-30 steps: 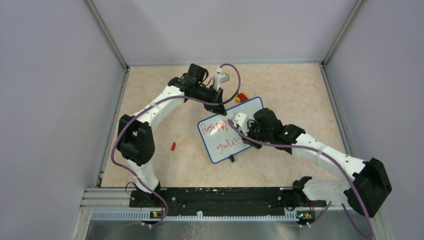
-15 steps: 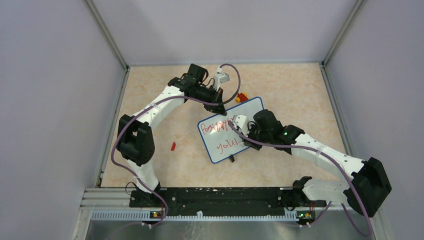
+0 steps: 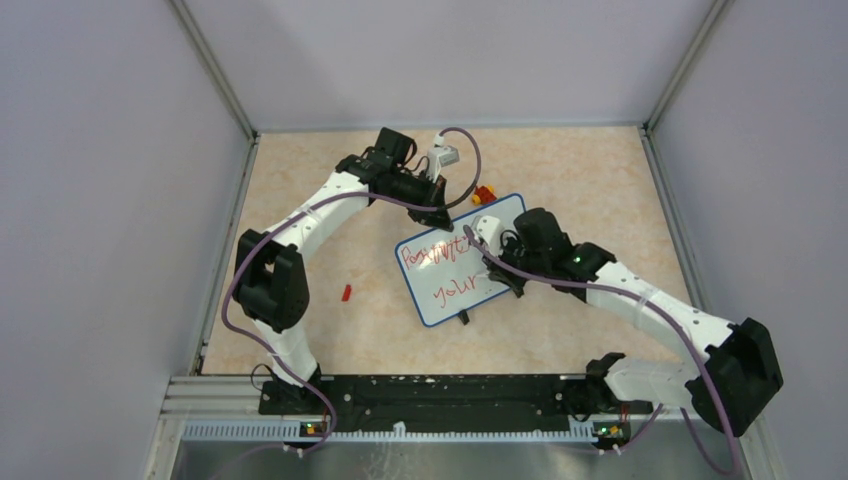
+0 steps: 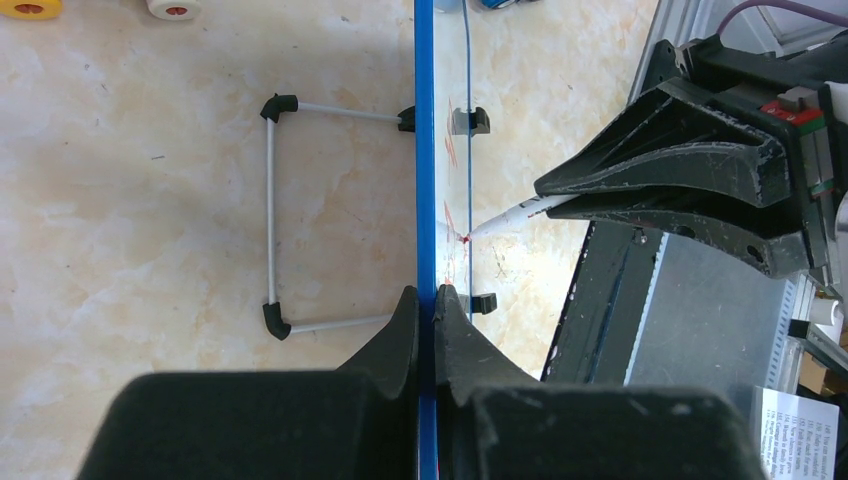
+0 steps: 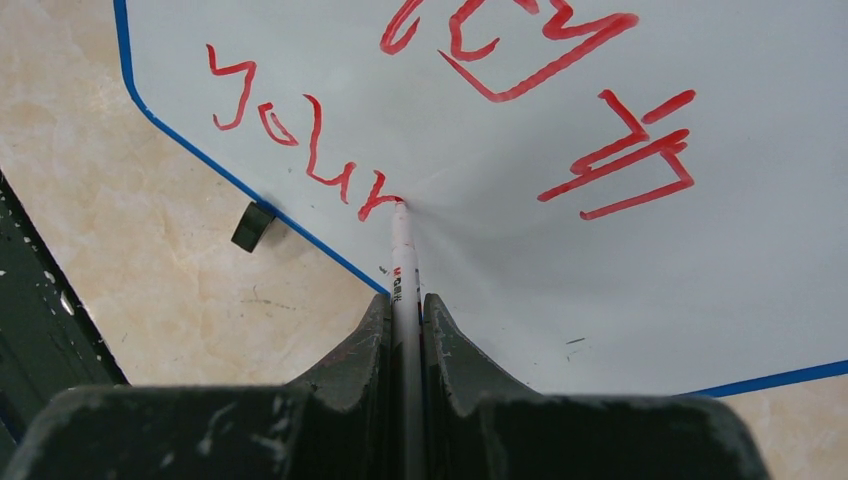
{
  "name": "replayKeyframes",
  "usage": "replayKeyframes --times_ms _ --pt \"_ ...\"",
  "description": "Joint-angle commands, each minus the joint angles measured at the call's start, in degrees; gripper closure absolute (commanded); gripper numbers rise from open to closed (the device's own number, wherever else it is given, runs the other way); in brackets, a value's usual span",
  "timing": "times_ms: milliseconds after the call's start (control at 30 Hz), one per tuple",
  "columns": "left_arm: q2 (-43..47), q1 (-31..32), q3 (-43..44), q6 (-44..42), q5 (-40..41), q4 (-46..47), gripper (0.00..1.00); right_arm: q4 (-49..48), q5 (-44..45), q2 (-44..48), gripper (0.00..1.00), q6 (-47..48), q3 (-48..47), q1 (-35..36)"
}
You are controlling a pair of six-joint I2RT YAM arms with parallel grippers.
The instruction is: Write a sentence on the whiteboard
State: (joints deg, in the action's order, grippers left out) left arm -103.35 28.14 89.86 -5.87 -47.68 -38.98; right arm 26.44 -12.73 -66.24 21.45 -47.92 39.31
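Two arms meet over the beige marbled table (image 3: pixel 580 180), walled by pale grey panels (image 3: pixel 100 200). Near its centre sits the whiteboard (image 5: pixel 600 300), its blue rim pinched in the left gripper (image 4: pixel 427 300). The right gripper (image 5: pixel 405 305) clamps a white marker (image 5: pixel 403 260), its tip touching the red sentence (image 5: pixel 300 140) just after "your".

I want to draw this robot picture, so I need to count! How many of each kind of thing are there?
Robot arms: 2
Whiteboard: 1
Marker pen: 1
Small red piece: 1
Red and yellow toy: 1
Total: 6
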Motion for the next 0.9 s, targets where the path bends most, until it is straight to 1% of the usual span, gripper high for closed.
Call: replayKeyframes --times_ms 0,133,200,267,367,467,667,867 --pt "0.35 1.74 -1.54 -1.55 1.12 -0.12 1.0 -2.03 1.44 1.25 1.0 0.91 -2.76 -1.52" --pt "0.15 1.69 -1.31 -1.6 0.94 -0.11 1.0 -0.25 -0.11 1.68 1.0 1.79 -2.48 -1.58" --pt "0.21 1.71 -1.43 -1.51 0.9 -0.2 1.0 3.01 -3.89 2.59 1.0 3.36 -3.4 -1.52" --pt "0.46 1.74 -1.75 -1.58 1.01 -0.14 1.0 6.26 -5.64 4.38 1.0 3.67 -4.46 -1.52" --pt "0.61 1.7 -2.14 -1.69 1.03 0.04 1.0 7.9 -3.84 7.11 1.0 3.48 -3.53 -1.59" --pt "0.58 1.82 -2.0 -1.58 0.75 0.13 1.0 7.41 -4.3 7.79 1.0 3.41 -1.26 -3.79" --pt "0.91 1.81 -2.19 -1.6 0.96 0.16 1.0 5.44 -6.57 6.36 1.0 3.86 0.27 -8.42" --pt "1.22 1.82 -2.66 -1.58 1.01 0.3 1.0 3.3 -7.09 5.45 1.0 3.15 0.43 -8.72"
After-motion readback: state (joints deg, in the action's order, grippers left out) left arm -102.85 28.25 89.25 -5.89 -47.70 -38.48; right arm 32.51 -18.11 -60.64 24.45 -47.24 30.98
